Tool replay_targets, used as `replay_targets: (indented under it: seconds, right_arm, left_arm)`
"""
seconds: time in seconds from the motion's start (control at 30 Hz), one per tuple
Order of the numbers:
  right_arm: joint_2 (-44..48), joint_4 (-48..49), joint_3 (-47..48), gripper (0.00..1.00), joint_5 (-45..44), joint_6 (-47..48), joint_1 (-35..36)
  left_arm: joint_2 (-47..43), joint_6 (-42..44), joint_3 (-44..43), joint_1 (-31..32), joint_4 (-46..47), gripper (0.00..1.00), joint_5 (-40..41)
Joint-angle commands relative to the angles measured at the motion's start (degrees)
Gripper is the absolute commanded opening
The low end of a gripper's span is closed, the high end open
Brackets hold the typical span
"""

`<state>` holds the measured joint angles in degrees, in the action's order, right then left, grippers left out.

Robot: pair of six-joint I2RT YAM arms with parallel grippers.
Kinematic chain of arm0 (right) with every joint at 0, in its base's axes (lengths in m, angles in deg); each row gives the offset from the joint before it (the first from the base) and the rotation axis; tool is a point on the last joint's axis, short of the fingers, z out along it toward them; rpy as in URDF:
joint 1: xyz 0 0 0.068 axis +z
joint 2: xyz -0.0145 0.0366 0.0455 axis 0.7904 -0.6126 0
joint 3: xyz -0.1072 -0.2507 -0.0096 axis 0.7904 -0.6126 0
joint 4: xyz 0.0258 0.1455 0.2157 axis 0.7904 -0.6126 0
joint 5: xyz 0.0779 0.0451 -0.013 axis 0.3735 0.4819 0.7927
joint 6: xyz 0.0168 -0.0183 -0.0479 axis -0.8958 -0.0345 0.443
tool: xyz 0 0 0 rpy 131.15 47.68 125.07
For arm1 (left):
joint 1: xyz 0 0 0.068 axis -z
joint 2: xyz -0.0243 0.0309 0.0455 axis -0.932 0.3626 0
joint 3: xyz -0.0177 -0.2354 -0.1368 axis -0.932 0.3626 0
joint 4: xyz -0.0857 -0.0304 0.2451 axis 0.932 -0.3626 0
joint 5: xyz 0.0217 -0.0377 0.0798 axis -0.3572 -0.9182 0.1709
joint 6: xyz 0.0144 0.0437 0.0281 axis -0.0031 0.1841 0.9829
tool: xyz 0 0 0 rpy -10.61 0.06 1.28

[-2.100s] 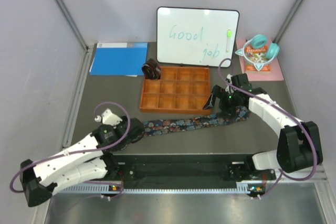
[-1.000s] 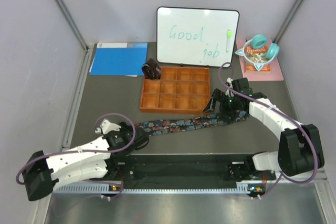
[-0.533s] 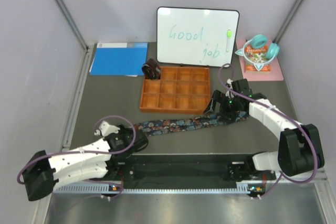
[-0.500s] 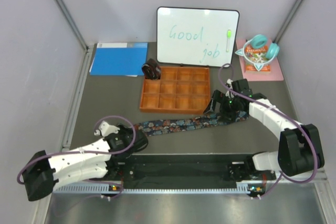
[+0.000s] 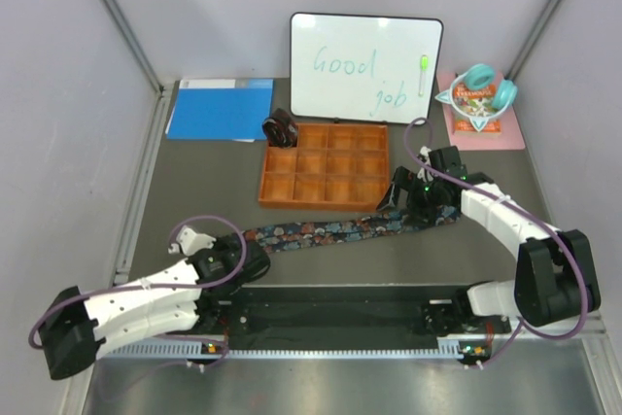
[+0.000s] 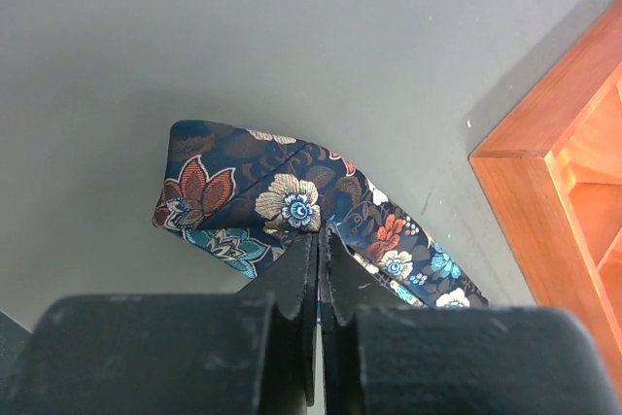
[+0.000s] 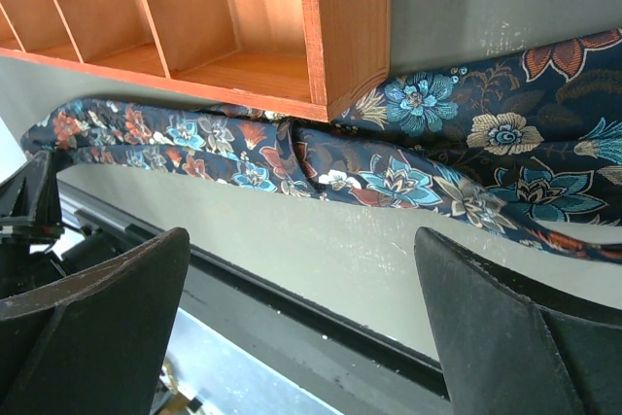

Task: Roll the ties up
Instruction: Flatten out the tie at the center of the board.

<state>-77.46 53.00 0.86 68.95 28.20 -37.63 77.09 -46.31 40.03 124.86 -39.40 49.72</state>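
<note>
Clamping the floral tie (image 5: 330,230) are the left jaws; right jaws gape beside the orange tray (image 5: 321,200).

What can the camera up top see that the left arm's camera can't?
Only the top camera shows the whiteboard, most of the blue folder, teal headphones, a rolled dark tie in the orange tray, and the right pincer. Only the left wrist camera shows, close up, the left pincer shut on the floral tie near its folded end. Both show the floral tie and the orange tray on the grey table.
</note>
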Motion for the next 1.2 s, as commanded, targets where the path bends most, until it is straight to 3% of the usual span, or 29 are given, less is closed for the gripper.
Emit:
replay_targets:
  seconds: [0.0,0.27,0.47,0.7,0.87,0.93,1.07,1.17]
  right_arm:
    - [0.23,1.35,0.44,0.99,0.10,0.60,0.35]
    - [0.32,1.35,0.53,0.99,0.10,0.78,0.26]
    - [0.23,1.96,0.00,0.99,0.19,0.60,0.26]
    - [0.67,2.23,-0.88,0.99,0.10,0.69,0.26]
    - [1.54,2.93,-0.44,0.99,1.16,1.91,1.75]
    - [1.90,1.88,1.57,0.99,-1.20,2.36,4.03]
    - [1.02,1.61,5.53,0.99,-5.08,1.66,12.45]
    - [-2.05,4.85,8.17,0.99,-4.39,2.35,17.64]
  left_arm:
    - [-2.00,-2.26,-0.20,-0.75,-4.23,0.00,2.45]
    - [-14.04,-4.72,-3.18,-0.75,-15.67,0.00,3.51]
    - [-25.11,-5.77,-1.43,-0.75,-19.27,0.00,-1.76]
    - [-36.19,-1.05,-2.48,-0.75,-19.54,0.00,-2.30]
    - [-36.90,9.42,-8.26,-0.75,-17.25,0.62,-1.86]
    - [-35.76,10.83,-10.56,-0.75,-18.92,0.68,-2.65]
    - [-33.48,12.76,-14.61,-0.75,-20.51,0.65,-2.56]
    - [-31.20,17.76,-14.09,-0.75,-14.73,0.48,-4.14]
